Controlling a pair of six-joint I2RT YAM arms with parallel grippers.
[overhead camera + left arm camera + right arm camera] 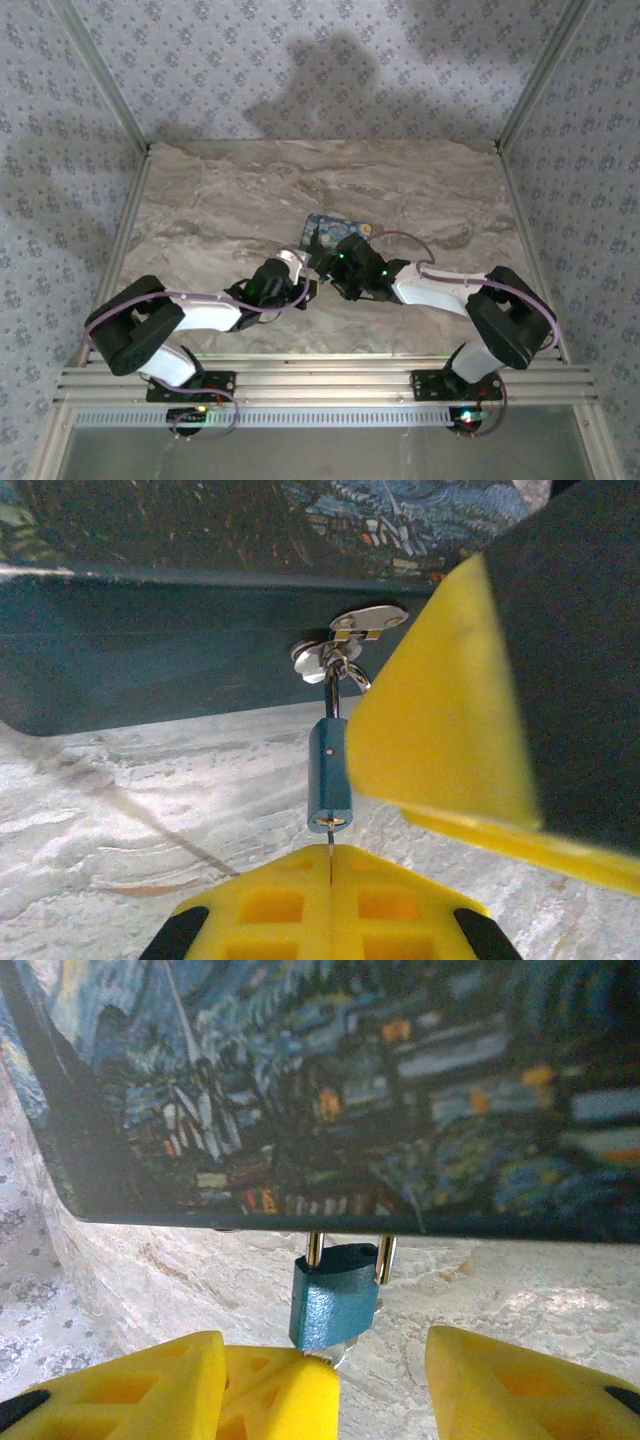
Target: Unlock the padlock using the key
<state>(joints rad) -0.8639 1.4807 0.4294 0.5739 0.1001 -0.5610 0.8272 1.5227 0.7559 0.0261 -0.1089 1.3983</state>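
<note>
Nearest me, the left arm [200,318] and the right arm [440,288] reach in from their mounts at the front edge of the marbled desk [220,210] and meet around its middle. In the left wrist view, the left pincer [330,865] has its yellow fingers pressed flat together on a thin metal blade, the key [330,845]. The key runs straight up from the seam between them into the bottom of the padlock [329,770]. The padlock is a small blue-green body, hanging just off the desk surface by its shackle from the metal hasp [350,640] on the front of the box. The right pincer [325,1345] stands wide open with nothing in its grip. Its two yellow fingers [520,1385] sit well apart to either side below the padlock, and the tip of the left pincer pokes up between them. One of those fingers crowds close beside the padlock in the left wrist view (whether it touches, I cannot tell). Just beyond sits the Starry Night printed box [325,228], with bare desk behind it and patterned walls [320,60] at the back.
</note>
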